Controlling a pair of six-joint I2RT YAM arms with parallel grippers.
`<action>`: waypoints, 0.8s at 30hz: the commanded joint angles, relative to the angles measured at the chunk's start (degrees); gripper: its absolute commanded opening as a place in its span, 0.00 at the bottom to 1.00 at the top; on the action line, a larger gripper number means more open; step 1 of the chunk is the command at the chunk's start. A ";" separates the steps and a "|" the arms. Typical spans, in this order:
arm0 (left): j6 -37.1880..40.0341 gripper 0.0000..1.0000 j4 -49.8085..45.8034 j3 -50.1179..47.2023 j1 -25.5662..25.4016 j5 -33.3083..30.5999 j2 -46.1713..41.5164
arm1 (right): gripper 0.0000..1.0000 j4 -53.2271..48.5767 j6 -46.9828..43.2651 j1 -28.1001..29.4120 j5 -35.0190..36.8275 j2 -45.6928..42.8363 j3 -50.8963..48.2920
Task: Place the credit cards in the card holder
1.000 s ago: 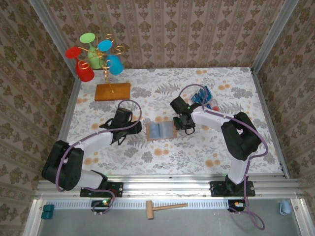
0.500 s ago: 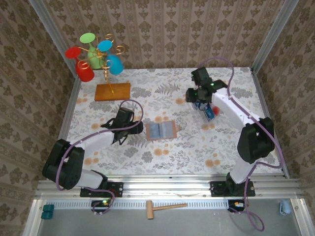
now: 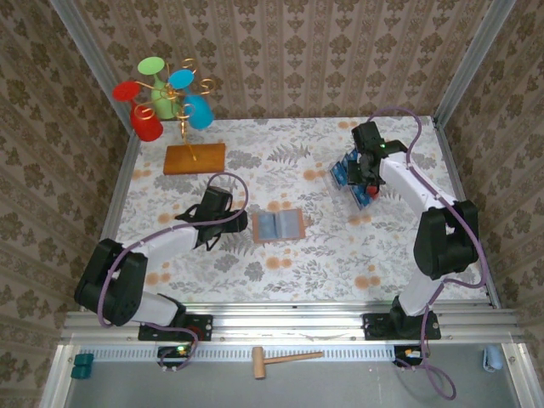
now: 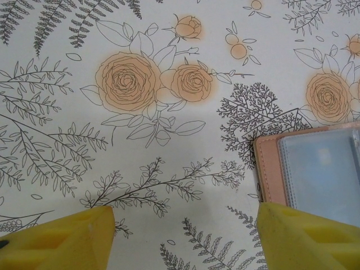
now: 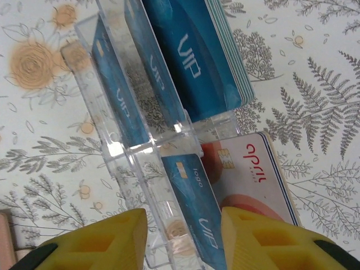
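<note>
Yellow fingers [image 5: 95, 242] of the right gripper [image 5: 183, 239] parted and empty, set either side of a slot in the clear tray [image 5: 90, 39], with one of the credit cards [image 5: 191, 225] lying between them. Further out, more blue cards packed in the far slots; in a slot of the tray, a red-and-white card [image 5: 256, 180]. Has swung within the last second from the card holder [image 3: 280, 225] at mid-table out to the tray near the far right edge. Reads as a fresh pick beginning: nothing carried, next card already lined up, closing and lifting yet to come. Over on the left gripper [image 4: 183, 239], fingers [image 4: 62, 239] spread wider, holding nothing, parked as before just beside the holder's tan edge. Holder open flat, greyish-blue lining up. Cannot tell whether any card sits in it already.
</note>
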 commanded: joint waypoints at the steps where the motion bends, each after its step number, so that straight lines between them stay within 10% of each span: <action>1: 0.30 0.69 -0.55 1.81 -0.69 -0.53 0.26 | 0.38 -0.97 -1.60 -0.46 2.58 1.07 -1.07; 24: 0.76 0.69 -0.76 2.96 -1.05 -0.91 1.07 | 0.28 0.88 -2.43 -0.67 2.83 2.27 -4.95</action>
